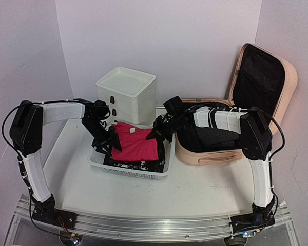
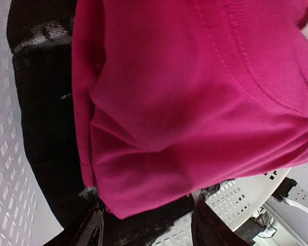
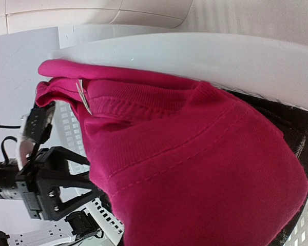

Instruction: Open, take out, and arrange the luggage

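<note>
Currently, pink folded fabric shirt (image 1: 136,141) in white mesh plastic basket (image 1: 131,171), left tool (image 1: 107,139) spread, right tool (image 1: 156,134) state not discernible, peach-pink hard-shell suitcase (image 1: 205,156) open.

Matt magenta knit cloth shirt (image 1: 138,143); smooth white perforated plastic basket (image 1: 128,171).

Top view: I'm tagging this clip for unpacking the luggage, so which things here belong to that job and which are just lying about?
In the job:
luggage, open with its lid up
black clothes inside it
pink garment
white mesh basket holding that garment

Probably just lying about:
white drawer box
</note>
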Robot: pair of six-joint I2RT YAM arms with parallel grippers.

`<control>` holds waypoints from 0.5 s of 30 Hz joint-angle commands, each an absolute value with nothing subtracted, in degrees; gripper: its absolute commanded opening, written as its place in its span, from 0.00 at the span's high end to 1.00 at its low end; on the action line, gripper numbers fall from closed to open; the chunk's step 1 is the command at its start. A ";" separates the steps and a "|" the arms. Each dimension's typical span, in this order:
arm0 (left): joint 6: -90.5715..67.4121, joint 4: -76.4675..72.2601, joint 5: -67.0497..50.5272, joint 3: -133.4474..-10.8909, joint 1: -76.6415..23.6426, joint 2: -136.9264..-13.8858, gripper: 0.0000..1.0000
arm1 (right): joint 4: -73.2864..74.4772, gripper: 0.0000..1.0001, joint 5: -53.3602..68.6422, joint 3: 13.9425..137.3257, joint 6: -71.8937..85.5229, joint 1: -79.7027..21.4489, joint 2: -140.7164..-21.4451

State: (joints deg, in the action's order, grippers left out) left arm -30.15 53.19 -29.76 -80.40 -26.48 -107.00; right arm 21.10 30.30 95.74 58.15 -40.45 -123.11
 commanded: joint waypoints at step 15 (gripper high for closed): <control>-32.01 48.17 -27.29 -80.07 -27.50 -111.44 0.45 | 20.30 1.00 28.87 97.28 56.55 -40.62 -119.97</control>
State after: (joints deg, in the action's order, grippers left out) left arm -31.73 48.31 -26.59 -79.61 -27.62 -109.86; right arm 21.23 29.91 95.74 57.21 -40.45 -123.09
